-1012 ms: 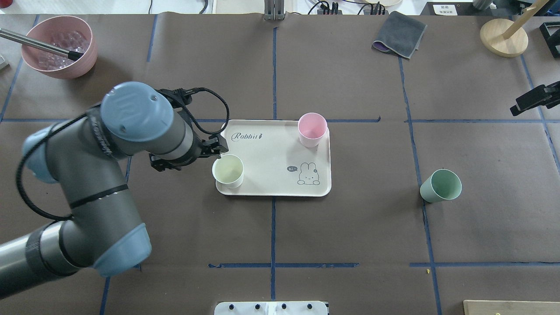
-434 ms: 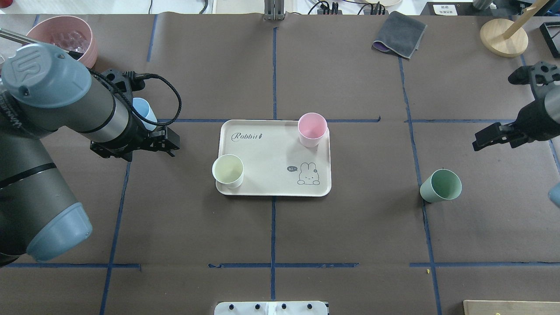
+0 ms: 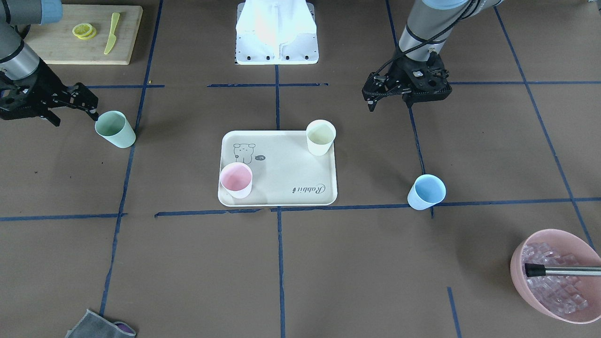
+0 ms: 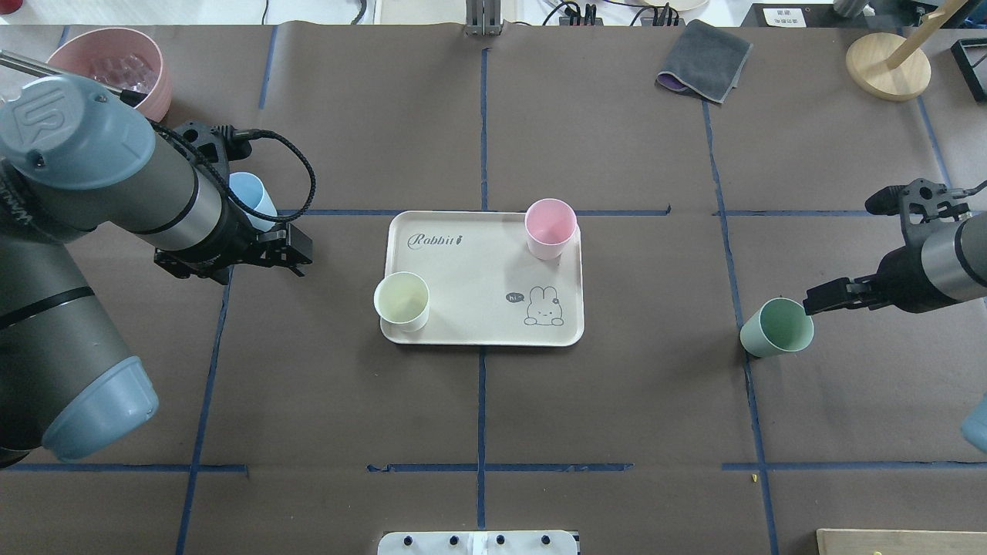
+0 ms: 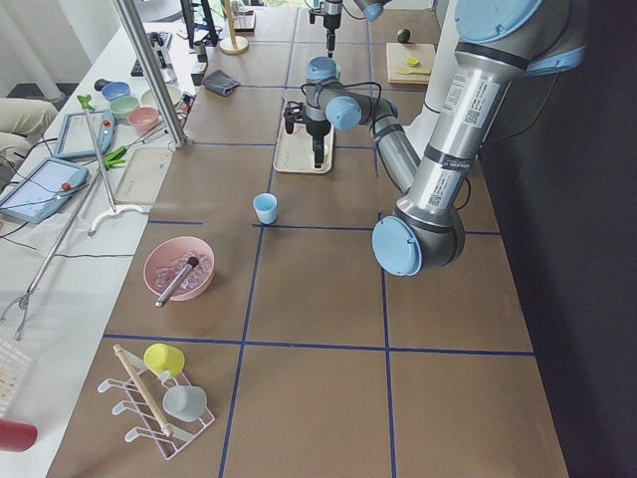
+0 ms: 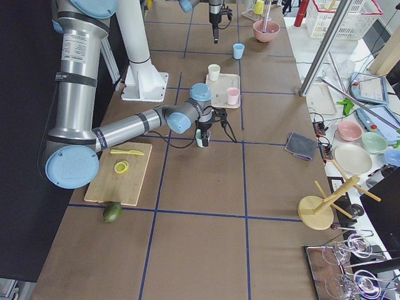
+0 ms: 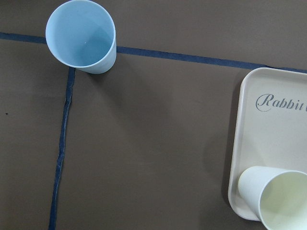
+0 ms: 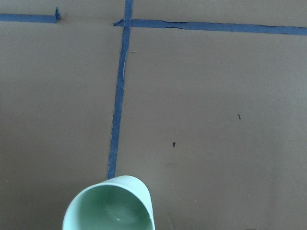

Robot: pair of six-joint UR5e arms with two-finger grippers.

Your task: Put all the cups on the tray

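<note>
Beside green cup (image 4: 777, 327), right claw (image 4: 819, 299) open, empty; left claw (image 4: 297, 250) open, empty, apart from blue cup (image 4: 250, 194)

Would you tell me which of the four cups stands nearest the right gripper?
The mint green cup, off the tray, beside the right gripper. The pink cup and cream cup sit on the tray; the blue cup stands far across.

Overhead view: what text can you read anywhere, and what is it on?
"Rabbit": on the tray.
"hi": in the speech bubble beside the tray's rabbit drawing.
"UR": logo on the left arm's joint cap.
Too small to read: the white card at the far edge.
</note>
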